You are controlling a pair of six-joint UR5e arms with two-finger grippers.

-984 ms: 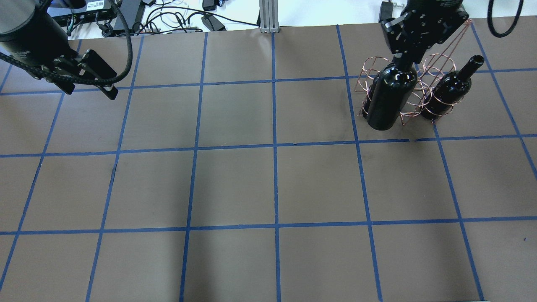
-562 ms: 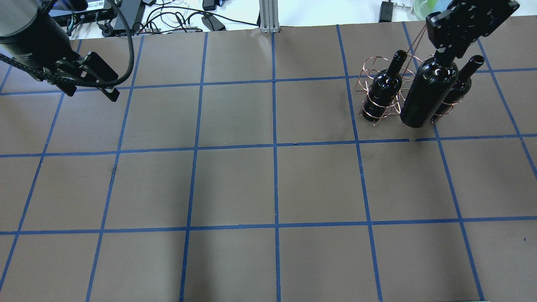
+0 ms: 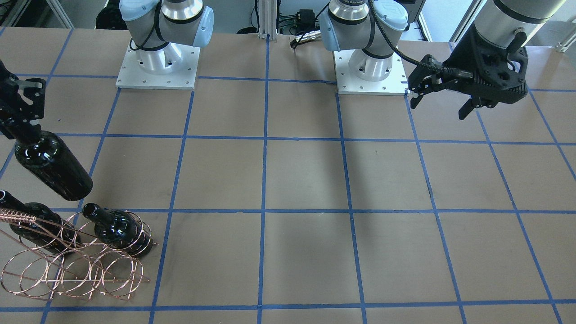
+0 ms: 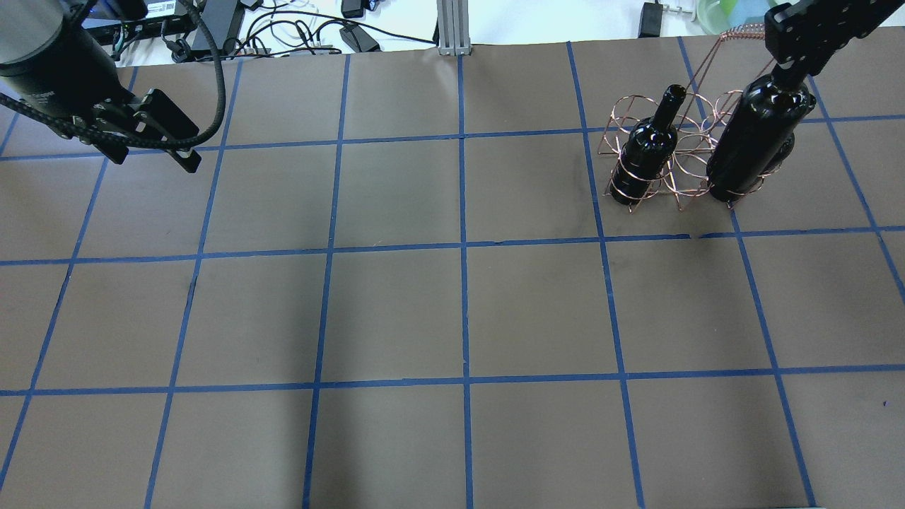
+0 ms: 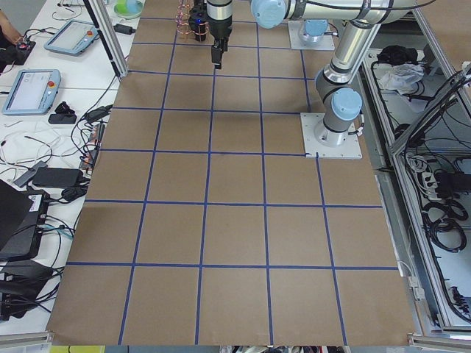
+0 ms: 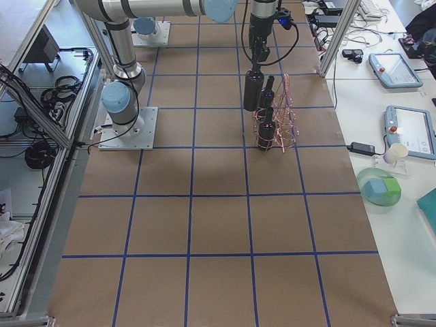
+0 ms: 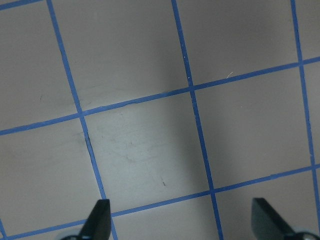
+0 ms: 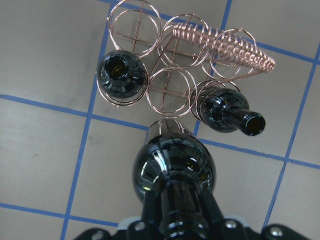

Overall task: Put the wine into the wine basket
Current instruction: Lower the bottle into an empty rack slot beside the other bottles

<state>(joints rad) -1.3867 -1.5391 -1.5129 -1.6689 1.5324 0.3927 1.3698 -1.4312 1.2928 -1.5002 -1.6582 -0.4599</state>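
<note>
Wine basket [image 8: 225, 46], two bottles [image 8: 121, 77] inside

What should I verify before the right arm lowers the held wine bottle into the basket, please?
1. Right gripper fingers shut on held wine bottle neck: ok.
2. Wine basket has free loop between two seated bottles: ok.
3. Held bottle centred over that loop: not ok, offset toward the robot.
4. Bottle base above basket wires: cannot tell.
5. Left gripper open, far from basket: ok.

A white bench [image 6: 402, 272] adjoins the blue-gridded table [image 4: 396, 311].
</note>
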